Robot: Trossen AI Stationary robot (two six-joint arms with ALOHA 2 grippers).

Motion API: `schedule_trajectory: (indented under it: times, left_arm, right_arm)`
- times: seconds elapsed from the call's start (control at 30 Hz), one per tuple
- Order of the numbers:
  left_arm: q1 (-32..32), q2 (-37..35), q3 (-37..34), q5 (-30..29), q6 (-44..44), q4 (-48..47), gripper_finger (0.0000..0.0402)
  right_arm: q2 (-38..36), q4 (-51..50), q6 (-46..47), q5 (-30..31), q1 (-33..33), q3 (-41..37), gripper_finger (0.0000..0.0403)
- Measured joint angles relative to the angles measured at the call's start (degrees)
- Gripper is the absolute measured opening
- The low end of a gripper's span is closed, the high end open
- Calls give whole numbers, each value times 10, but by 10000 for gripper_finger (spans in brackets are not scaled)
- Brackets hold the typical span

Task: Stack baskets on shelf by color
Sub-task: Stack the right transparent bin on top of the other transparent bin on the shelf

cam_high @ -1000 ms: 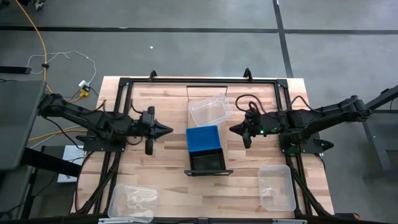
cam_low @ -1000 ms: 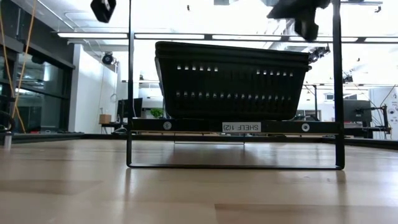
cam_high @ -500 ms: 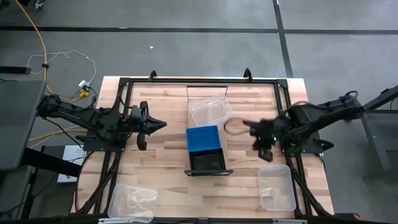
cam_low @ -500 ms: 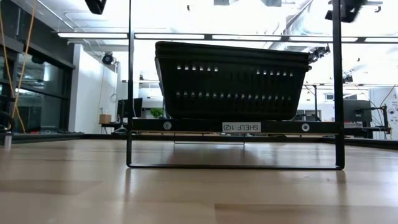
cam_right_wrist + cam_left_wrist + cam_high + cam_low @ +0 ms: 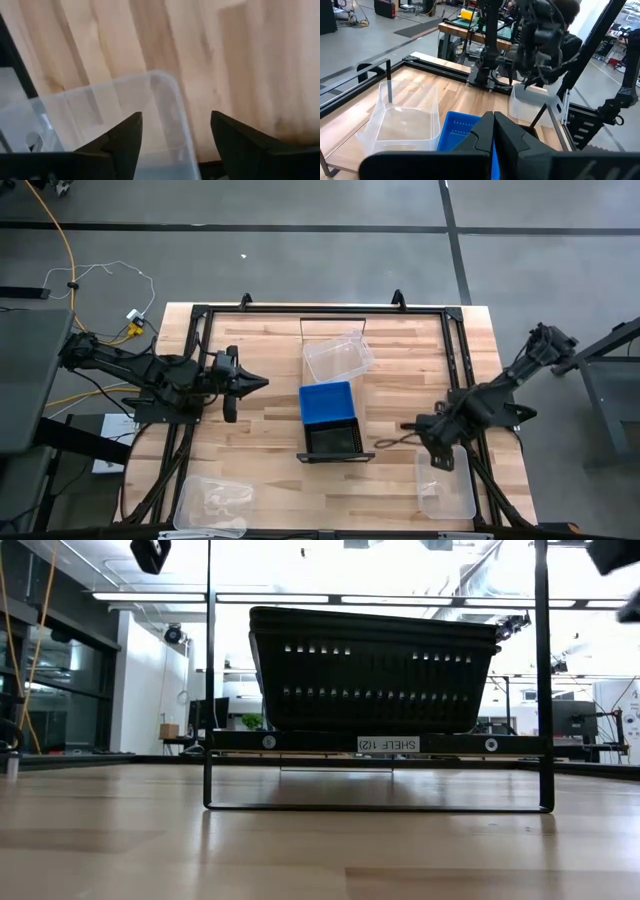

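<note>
A clear basket is seen at the table's near left corner. The left gripper is held over the left half of the table, its fingers pressed together on nothing, pointed toward the shelf. The shelf runs from the far edge toward the near edge at the middle. On it, another clear basket lies tilted at the far end, a blue basket sits in the middle, and a black basket is at the near end. The right gripper is about half open, empty, just above a third clear basket by the near right corner.
</note>
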Motion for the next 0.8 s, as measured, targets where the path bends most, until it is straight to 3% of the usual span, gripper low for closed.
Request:
schedule_trajectory:
  times: [0.23, 0.57, 0.67, 0.8]
  left_arm:
    - [0, 0, 0, -15, 0, 0, 0]
    - [0, 0, 0, -24, 1, 0, 0]
    - [0, 0, 0, -24, 0, 0, 0]
    - [0, 0, 0, -24, 1, 0, 0]
  right_arm:
    - [0, 87, 70, -9, 48, -82, 224]
    - [0, 110, 118, -9, 55, -152, 222]
    - [0, 114, 118, -11, 54, -162, 205]
    - [0, 114, 118, -13, 54, -169, 148]
